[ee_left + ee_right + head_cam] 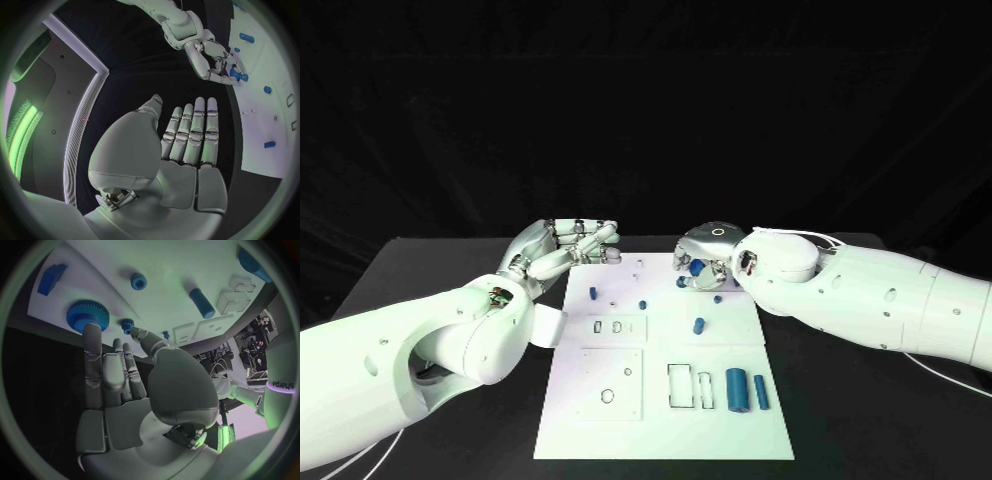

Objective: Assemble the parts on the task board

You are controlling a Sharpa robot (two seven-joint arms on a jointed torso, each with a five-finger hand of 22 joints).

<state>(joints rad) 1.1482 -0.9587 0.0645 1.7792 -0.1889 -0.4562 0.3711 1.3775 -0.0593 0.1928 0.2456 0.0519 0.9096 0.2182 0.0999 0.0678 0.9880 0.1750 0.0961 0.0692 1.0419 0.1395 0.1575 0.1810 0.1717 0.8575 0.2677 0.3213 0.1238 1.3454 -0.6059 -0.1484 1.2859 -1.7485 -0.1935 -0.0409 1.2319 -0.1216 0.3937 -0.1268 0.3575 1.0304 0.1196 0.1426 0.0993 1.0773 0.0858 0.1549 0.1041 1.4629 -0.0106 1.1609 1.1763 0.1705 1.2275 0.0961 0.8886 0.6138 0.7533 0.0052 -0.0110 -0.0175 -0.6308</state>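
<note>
The task board (668, 400), a white plate, lies in the middle of the black table (848, 420) with both arms working at its far end. The left hand (567, 245) hovers at the board's far left corner; the left wrist view shows its fingers straight, side by side, and holding nothing. The right hand (704, 255) is over the far right corner, fingers reaching down at a large blue gear (87, 315); a fingertip appears to touch the gear's rim, but whether it is gripped I cannot tell. Judged from the layout, assembly is at an early stage: most parts lie loose on the board and several outlined slots near the front stand empty. Count, as far as visible in the head view: two long blue cylinders (736, 390) lying at the front right, two short pieces (700, 325) at mid-board, and two small pieces (593, 294) toward the far left. The right wrist view adds one small gear (127, 324) beside the large one.
</note>
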